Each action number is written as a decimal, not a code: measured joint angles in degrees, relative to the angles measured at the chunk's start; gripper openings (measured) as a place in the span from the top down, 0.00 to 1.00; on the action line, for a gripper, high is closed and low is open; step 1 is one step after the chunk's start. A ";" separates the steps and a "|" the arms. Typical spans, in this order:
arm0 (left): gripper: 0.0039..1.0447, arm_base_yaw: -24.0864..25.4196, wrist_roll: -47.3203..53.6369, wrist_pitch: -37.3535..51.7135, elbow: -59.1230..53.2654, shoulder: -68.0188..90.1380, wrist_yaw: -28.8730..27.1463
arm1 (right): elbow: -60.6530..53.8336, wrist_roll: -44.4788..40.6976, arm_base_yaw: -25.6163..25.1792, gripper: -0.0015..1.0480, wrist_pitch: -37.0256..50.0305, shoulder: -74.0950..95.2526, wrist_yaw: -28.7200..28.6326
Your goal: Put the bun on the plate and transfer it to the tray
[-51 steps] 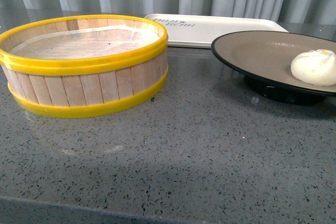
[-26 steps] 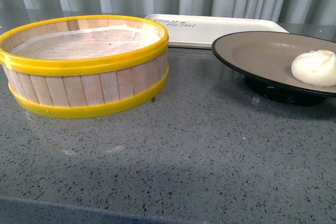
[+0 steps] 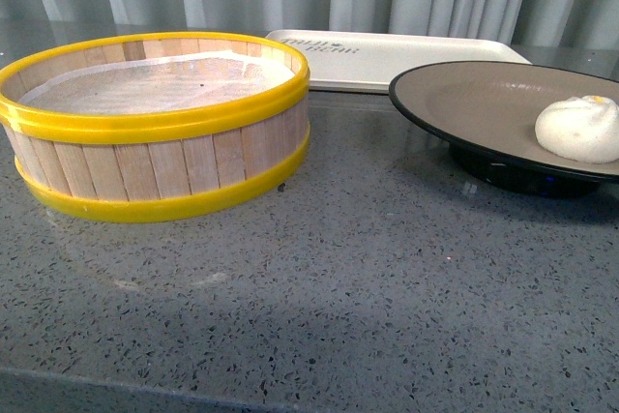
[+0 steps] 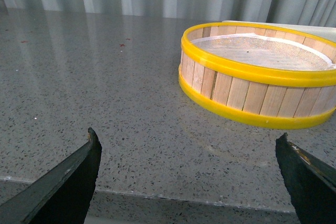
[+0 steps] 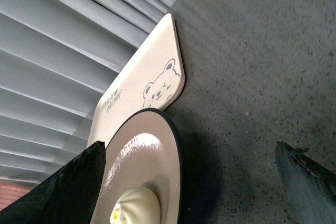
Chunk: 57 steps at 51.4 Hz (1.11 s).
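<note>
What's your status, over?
Open, empty: left gripper, right gripper. On the plate: bun; plate on counter, not on tray. Beside it, steamer basket, not blocking.

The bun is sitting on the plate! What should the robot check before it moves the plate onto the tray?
1. The small white pleated bun lies on the wide beige, black-rimmed plate: ok.
2. The flat off-white rectangular tray is bare where visible: ok.
3. The right hand is open and empty: ok.
4. The left hand is open and empty: ok.
5. The yellow-rimmed wooden steamer basket stands apart from the plate: ok.
6. The right hand grips the plate: not ok.
</note>
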 joint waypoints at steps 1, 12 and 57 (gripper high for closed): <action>0.06 0.00 0.00 0.00 0.00 0.00 0.00 | 0.04 0.81 -0.02 0.08 0.00 0.46 -0.33; 0.06 0.00 0.00 0.00 0.00 0.00 0.02 | 1.38 7.56 -0.26 0.08 0.39 4.28 -3.34; 0.06 0.00 0.00 0.00 0.00 0.00 0.00 | 7.19 18.18 10.36 0.39 3.34 14.64 -2.75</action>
